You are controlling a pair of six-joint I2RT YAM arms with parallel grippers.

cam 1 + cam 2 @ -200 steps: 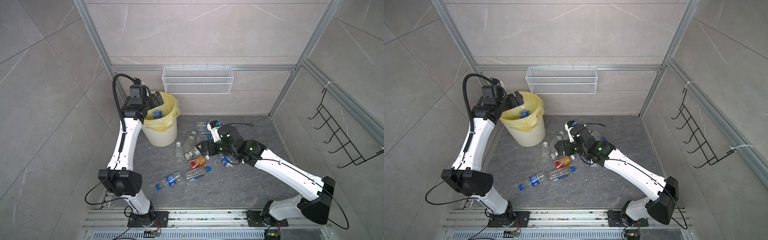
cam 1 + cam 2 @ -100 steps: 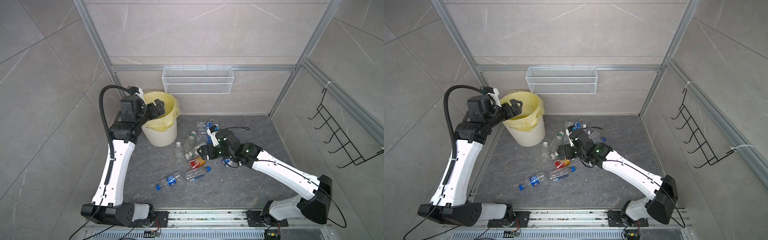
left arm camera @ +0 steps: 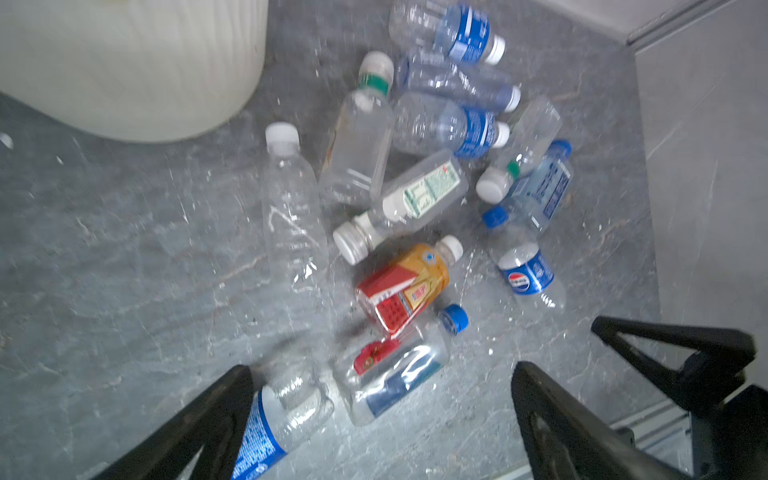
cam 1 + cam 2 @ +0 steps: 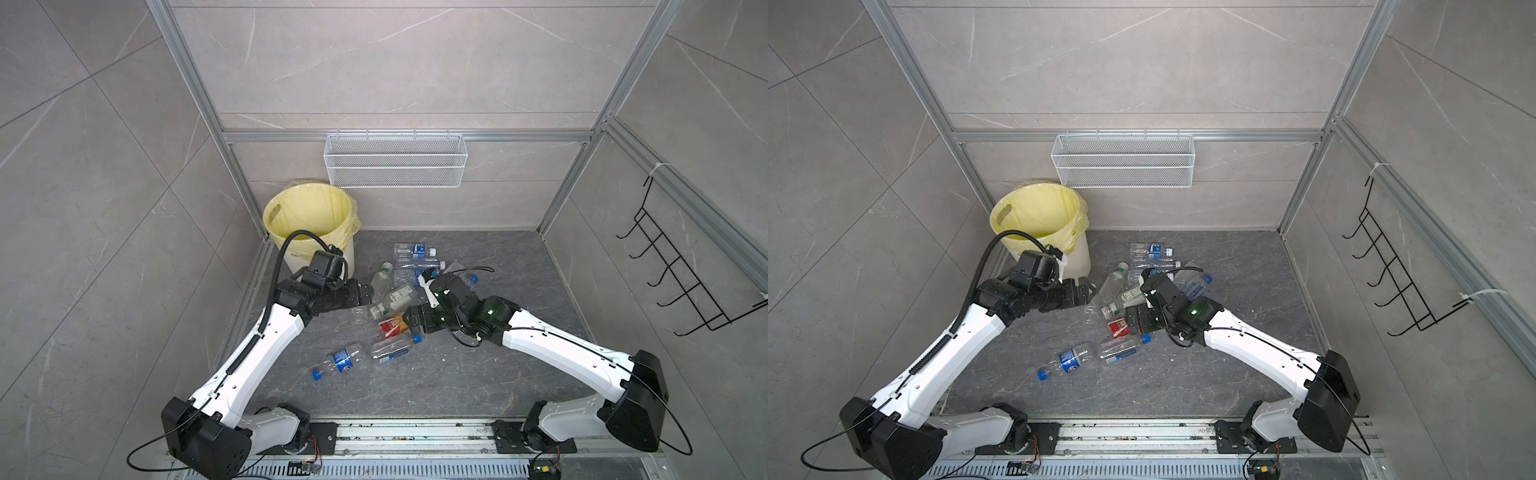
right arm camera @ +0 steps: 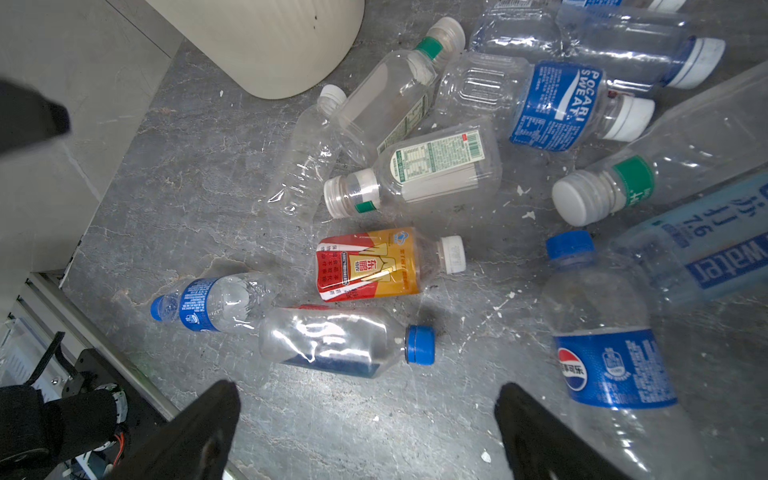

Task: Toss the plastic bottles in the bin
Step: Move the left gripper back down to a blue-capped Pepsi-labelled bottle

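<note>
The left gripper (image 4: pixel 369 297) and right gripper (image 4: pixel 409 322) hover empty, jaws spread wide, above the plastic bottles (image 4: pixel 395 298) strewn across the middle of the floor (image 4: pixel 478 374). The bin (image 4: pixel 309 208) stands in its back-left corner.

The left gripper (image 4: pixel 365 296) has swung off the bin (image 4: pixel 348 259) and dropped low beside the plastic bottles (image 4: pixel 392 299); the blue-labelled bottle at the bin's mouth has gone from sight; the right gripper (image 4: pixel 411 323) has edged nearer the orange-red labelled bottle (image 4: pixel 390 327)
</note>
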